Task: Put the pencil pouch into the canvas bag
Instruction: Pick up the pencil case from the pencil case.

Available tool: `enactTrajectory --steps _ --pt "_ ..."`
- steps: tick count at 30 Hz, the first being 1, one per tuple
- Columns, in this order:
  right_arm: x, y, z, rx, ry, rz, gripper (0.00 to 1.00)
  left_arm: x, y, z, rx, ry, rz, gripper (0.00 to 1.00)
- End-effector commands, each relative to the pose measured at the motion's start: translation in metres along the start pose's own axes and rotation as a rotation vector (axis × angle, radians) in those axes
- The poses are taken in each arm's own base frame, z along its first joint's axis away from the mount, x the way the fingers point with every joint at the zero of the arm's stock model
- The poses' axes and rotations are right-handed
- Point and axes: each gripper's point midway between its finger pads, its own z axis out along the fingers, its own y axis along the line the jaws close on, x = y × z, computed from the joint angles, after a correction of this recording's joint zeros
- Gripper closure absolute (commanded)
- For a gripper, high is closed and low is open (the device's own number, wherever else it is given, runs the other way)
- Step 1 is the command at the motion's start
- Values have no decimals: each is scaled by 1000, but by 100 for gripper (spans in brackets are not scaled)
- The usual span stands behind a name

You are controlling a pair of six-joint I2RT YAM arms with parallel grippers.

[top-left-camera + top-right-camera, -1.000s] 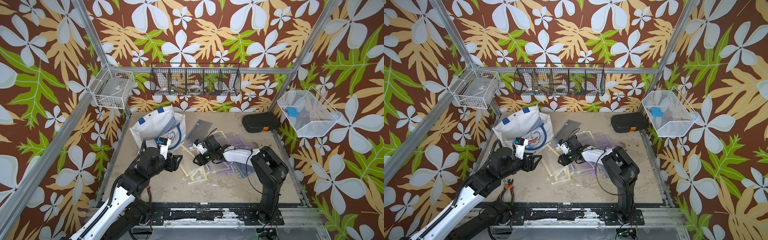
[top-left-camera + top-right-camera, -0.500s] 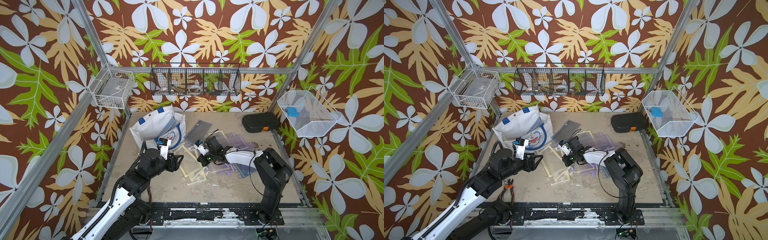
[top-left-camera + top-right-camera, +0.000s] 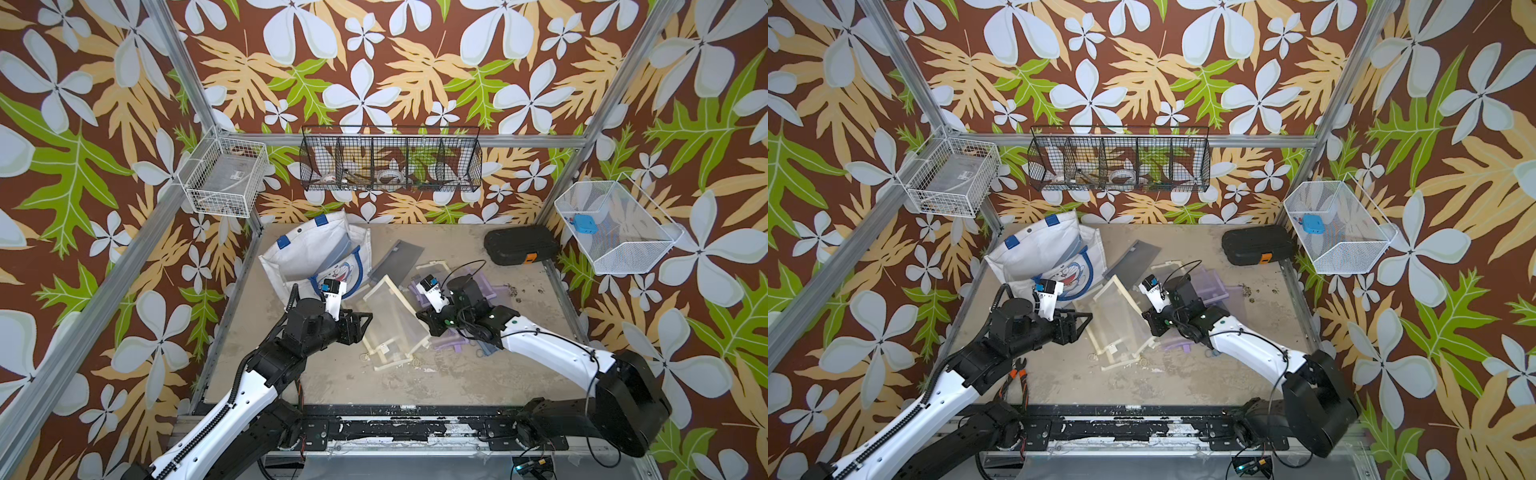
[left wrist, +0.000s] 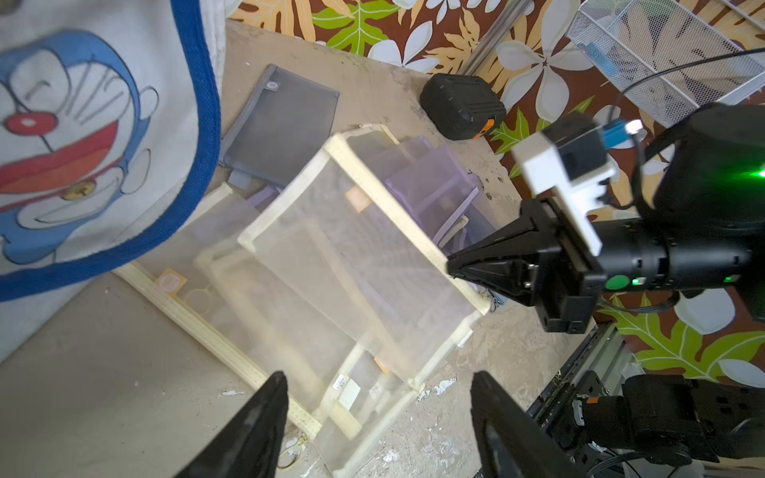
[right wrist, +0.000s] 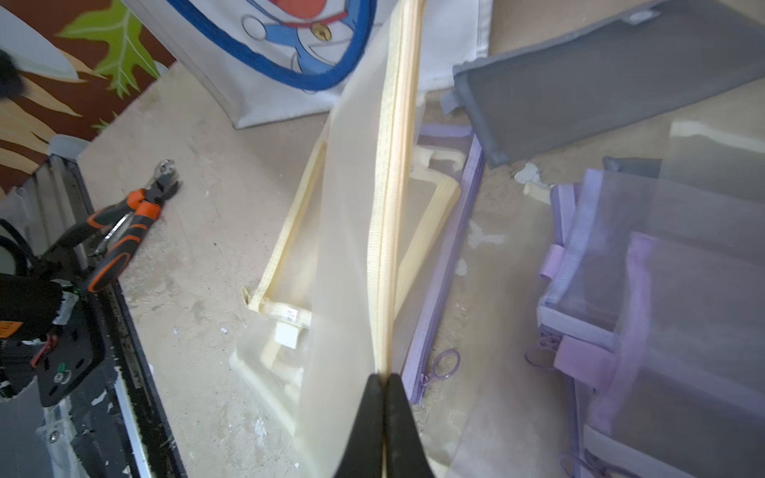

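The right claw (image 5: 385, 377) pinches the pouch (image 5: 389, 207) by its zipper edge. The left claw (image 4: 376, 376) is spread, facing it, bag (image 4: 103, 186) beside.

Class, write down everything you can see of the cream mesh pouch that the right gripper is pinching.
The cream pouch is a flat rectangle of see-through mesh, edged on three sides with pale yellow fabric tape, with a zipper along one long side and a small orange label. The right gripper, shut, pinches that zippered edge and holds it up, so the pouch stands tilted over other cream pouches lying on the table. The open left gripper is apart from it.
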Motion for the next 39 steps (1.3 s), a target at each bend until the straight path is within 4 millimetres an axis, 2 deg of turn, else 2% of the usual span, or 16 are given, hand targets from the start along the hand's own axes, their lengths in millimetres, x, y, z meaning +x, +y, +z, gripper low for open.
enactTrajectory --steps 1,3,6,9,12,15,22,24,25,29,31,34,36,37,38,39 --pt "-11 19 -21 -70 -78 -36 100 -7 -18 2 116 -43 -49 25" --pt "-22 32 -39 -110 -142 -71 100 -6 -30 0 199 -61 -58 23" --pt "-40 48 -65 -157 -222 -111 100 -17 -52 -15 332 -151 -22 22" --pt "-60 64 -88 -200 -283 -138 100 -31 -65 -31 391 -232 38 18" --pt "-77 76 -106 -237 -342 -153 100 -39 -73 -34 410 -245 71 17" --pt "-90 83 -117 -260 -384 -155 100 -45 -81 -34 448 -256 82 17" --pt "-91 94 -118 -345 -413 -142 100 -67 -98 -36 528 -330 85 22" --pt "-92 96 -116 -363 -417 -137 100 -67 -101 -36 559 -339 75 27" --pt "-92 97 -115 -371 -417 -133 100 -68 -102 -37 575 -348 69 33" --pt "-94 97 -111 -385 -425 -124 100 -67 -107 -35 604 -324 77 85" --pt "-96 93 -108 -369 -423 -112 98 -69 -105 -36 574 -332 91 97" --pt "-98 80 -102 -289 -407 -82 63 -84 -99 -42 461 -366 157 100" --pt "-99 62 -97 -186 -390 -53 44 -98 -92 -43 340 -369 222 100" --pt "-98 52 -94 -128 -382 -40 21 -105 -85 -41 260 -351 257 100" --pt "-97 43 -92 -75 -372 -29 3 -113 -78 -39 176 -333 301 100" --pt "-95 35 -91 -29 -358 -19 0 -122 -71 -38 99 -318 337 100"
